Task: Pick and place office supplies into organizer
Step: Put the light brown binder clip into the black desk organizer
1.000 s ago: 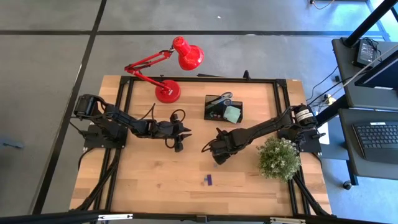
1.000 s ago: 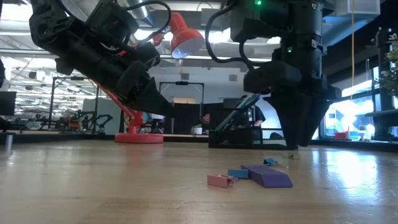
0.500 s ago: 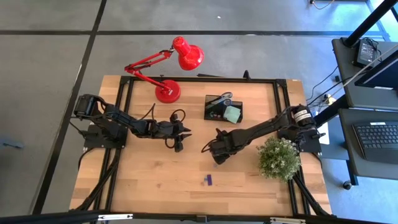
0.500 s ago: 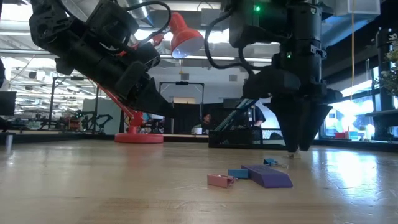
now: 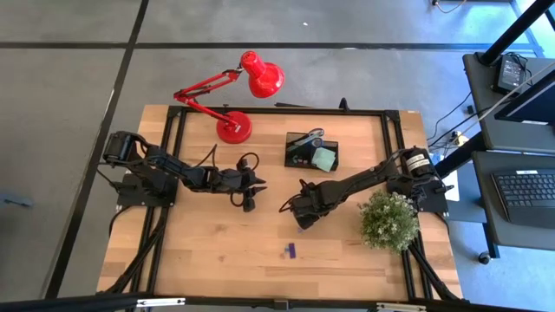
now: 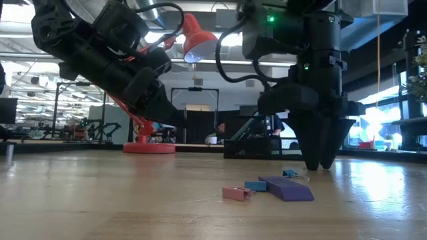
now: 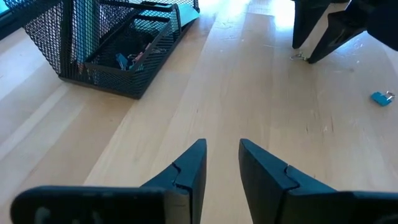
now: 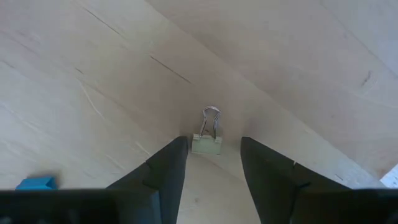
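A small pale green binder clip (image 8: 206, 144) with a wire loop lies flat on the wooden table. My right gripper (image 8: 211, 149) points down at mid-table (image 5: 293, 212) and is open, one finger on each side of the clip; I see no touch. My left gripper (image 7: 222, 155) hovers open to the left of it (image 5: 256, 192), holding nothing. The black mesh organizer (image 5: 312, 149) stands on the far side and holds a pale green pad and scissors. A purple piece (image 6: 287, 189), a pink clip (image 6: 235, 193) and a blue clip (image 6: 255, 186) lie nearer the near edge.
The red desk lamp (image 5: 234, 128) stands far left of the organizer. The bushy green plant (image 5: 388, 219) sits by my right arm near the right edge. Another blue clip (image 7: 381, 98) lies close to my right gripper. Bare wood lies along the table's near side.
My right gripper has sunk a little until its fingertips reach the table and has turned somewhat about its own axis.
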{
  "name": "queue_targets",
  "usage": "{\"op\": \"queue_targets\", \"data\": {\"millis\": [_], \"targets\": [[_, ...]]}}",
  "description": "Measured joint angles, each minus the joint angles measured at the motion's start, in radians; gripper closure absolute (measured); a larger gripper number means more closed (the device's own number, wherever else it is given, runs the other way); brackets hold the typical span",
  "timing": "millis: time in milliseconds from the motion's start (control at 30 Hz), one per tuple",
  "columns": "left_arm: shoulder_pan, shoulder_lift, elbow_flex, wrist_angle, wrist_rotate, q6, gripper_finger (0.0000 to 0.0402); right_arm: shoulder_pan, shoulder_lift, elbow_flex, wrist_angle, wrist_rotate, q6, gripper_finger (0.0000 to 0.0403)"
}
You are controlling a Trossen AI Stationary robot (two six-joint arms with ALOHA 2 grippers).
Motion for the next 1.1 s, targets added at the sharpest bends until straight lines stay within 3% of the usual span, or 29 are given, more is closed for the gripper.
{"op": "queue_targets", "data": {"millis": [233, 700, 1100], "targets": [[0.000, 0.000, 0.000, -0.014, 0.000, -0.002, 0.0313, 0.000, 0.002, -0.001, 0.003, -0.003, 0.000, 0.0249], [0.000, 0.000, 0.000, -0.027, 0.000, -0.007, 0.0313, 0.000, 0.004, -0.002, 0.011, -0.009, -0.004, 0.0336], [0.000, 0.000, 0.000, -0.027, 0.000, -0.008, 0.0313, 0.001, 0.011, 0.061, -0.076, 0.017, -0.134, 0.0340]]}}
